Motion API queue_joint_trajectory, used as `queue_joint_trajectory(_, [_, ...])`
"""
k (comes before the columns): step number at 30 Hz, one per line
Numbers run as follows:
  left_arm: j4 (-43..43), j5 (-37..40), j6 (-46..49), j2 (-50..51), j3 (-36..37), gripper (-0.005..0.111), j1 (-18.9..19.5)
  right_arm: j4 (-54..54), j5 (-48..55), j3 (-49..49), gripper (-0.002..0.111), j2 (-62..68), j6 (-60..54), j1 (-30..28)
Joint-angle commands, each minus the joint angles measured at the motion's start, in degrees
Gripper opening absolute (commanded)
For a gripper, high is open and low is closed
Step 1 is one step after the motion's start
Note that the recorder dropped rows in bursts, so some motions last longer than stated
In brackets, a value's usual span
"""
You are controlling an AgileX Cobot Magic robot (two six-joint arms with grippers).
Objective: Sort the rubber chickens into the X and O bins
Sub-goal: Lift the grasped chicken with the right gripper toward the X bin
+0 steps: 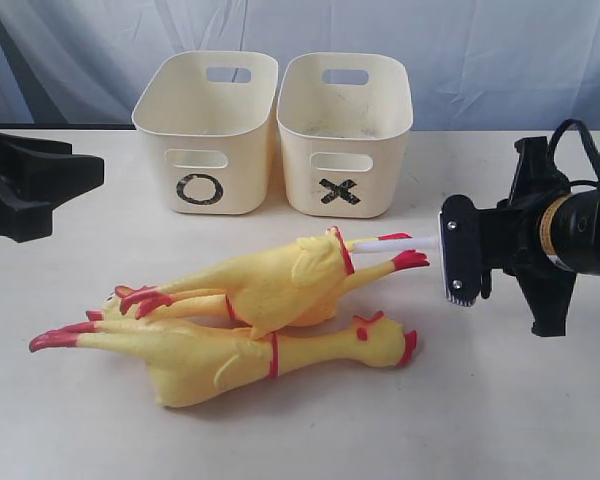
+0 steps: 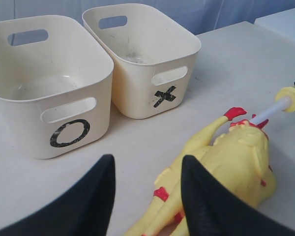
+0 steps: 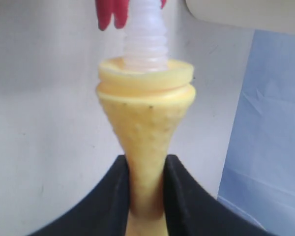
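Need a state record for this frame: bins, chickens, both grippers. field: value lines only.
O bin: left of the X bin in the exterior view, empty
X bin: empty
rubber chickens: lying piled on the table in front of the bins, none in a bin
right gripper: shut on the yellow end piece of the upper chicken, which joins the body by a white ribbed tube
left gripper: open, empty, clear of the pile
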Motion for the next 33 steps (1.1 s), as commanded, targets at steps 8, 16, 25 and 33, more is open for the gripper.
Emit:
queue_joint_trajectory(8, [-0.5, -0.1, -0.1, 0.1, -0.1, 0.042, 0.1, -3.1, 4.2, -0.2, -0.001, -0.8, 3.6, -0.2])
queue_joint_trajectory(16, [-0.5, -0.1, -0.1, 0.1, -0.1, 0.042, 0.1, -3.0, 1.2, -0.2, -0.001, -3.3, 28.2, -0.2])
queue_joint_trajectory(25, [-0.5, -0.3, -0.1, 0.1, -0.1, 0.042, 0.1, -4.5, -7.4, -0.2, -0.001, -3.3, 58.0, -0.2])
queue_joint_trajectory(33, [-0.5, -0.4, -0.1, 0.1, -0.1, 0.042, 0.1, -6.0, -14.6, -1.6, -0.001, -3.3, 65.1, -0.2])
